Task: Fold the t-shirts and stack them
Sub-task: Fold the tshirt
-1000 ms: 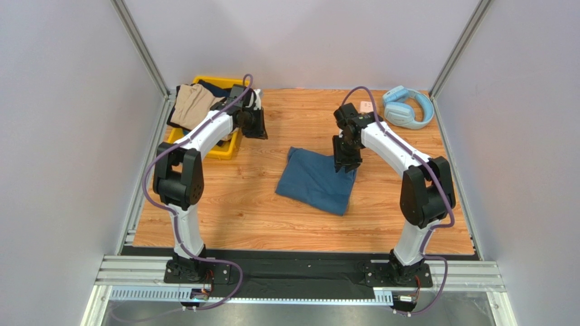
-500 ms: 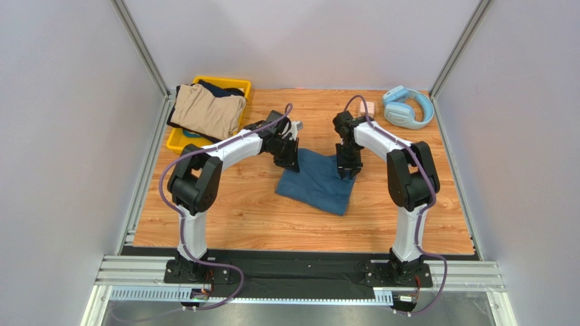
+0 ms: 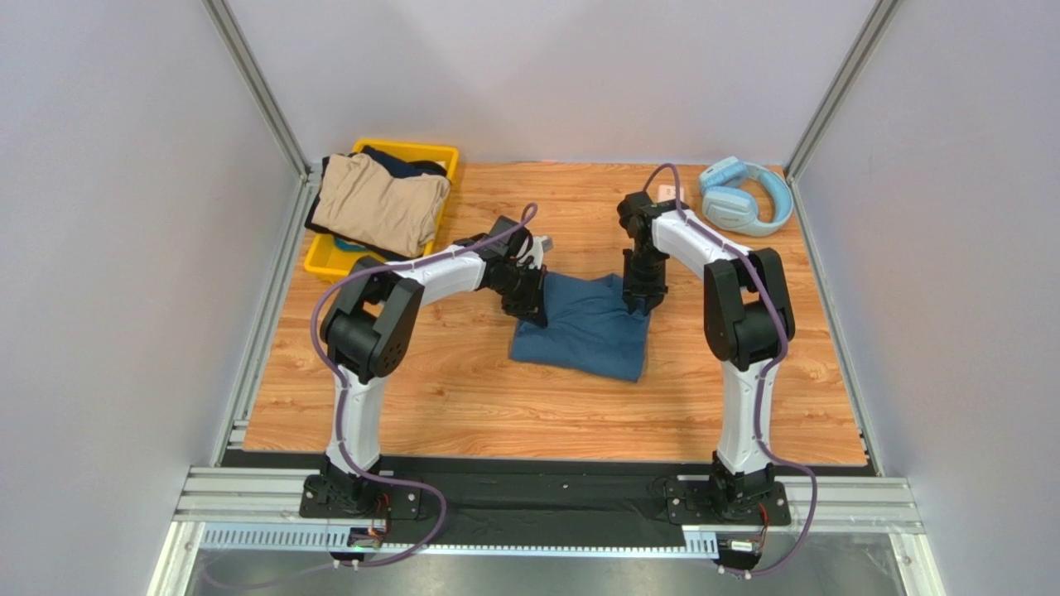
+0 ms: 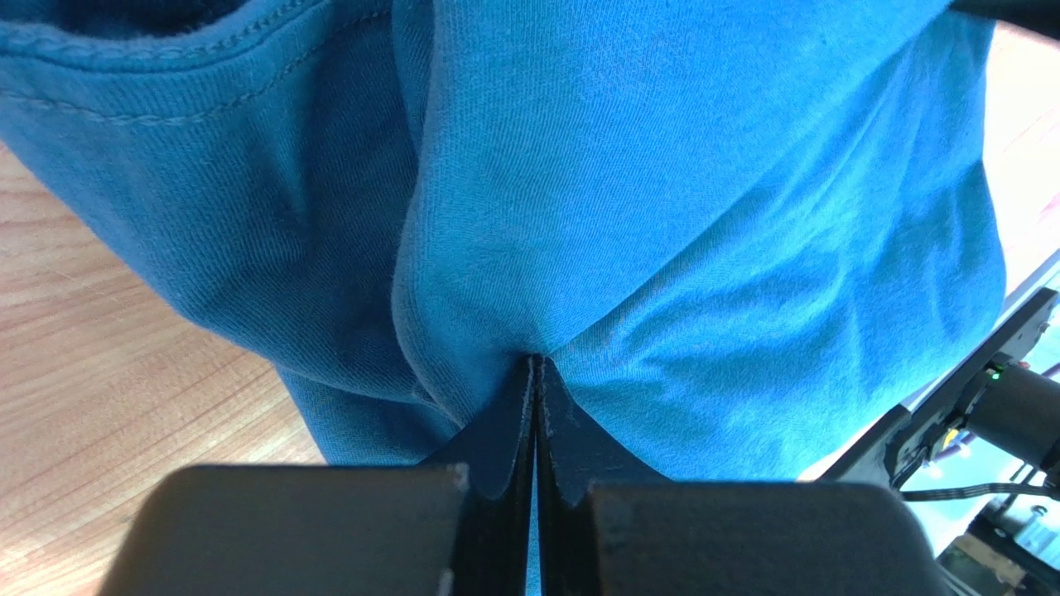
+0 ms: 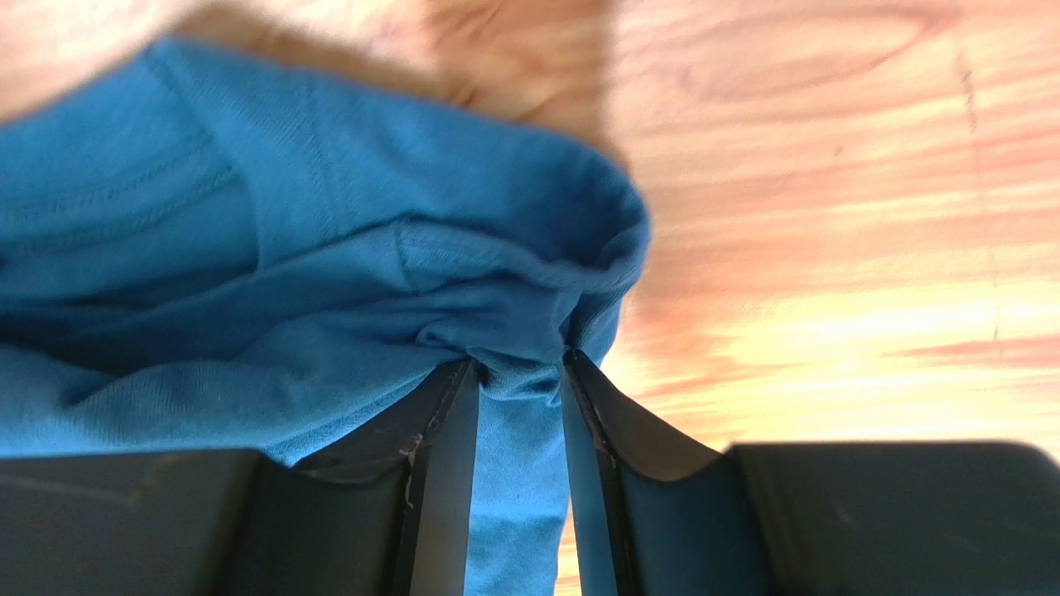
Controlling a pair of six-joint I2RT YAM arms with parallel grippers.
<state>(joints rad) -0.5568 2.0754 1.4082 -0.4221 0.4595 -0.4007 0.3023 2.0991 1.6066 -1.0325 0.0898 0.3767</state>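
Tan shirt (image 3: pixel 380 205), navy shirt (image 3: pixel 398 160) in yellow bin (image 3: pixel 326 260); teal shirt (image 3: pixel 585 329) outside it.

Left gripper (image 4: pixel 536 373): jaws pressed together, pinching a fold of the dark teal-blue cloth t-shirt (image 4: pixel 697 186).
Right gripper (image 5: pixel 520 363): fingers narrowly apart, clamping the shirt's bunched edge.

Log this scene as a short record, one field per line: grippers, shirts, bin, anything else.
left gripper: shut, pinching the teal t-shirt at its far left corner
right gripper: part open around a bunched fold at the shirt's far right corner
shirt state: partly folded, lying on the table
yellow bin: tan garment draped over it, dark garment beneath
headphones: far right corner of the table
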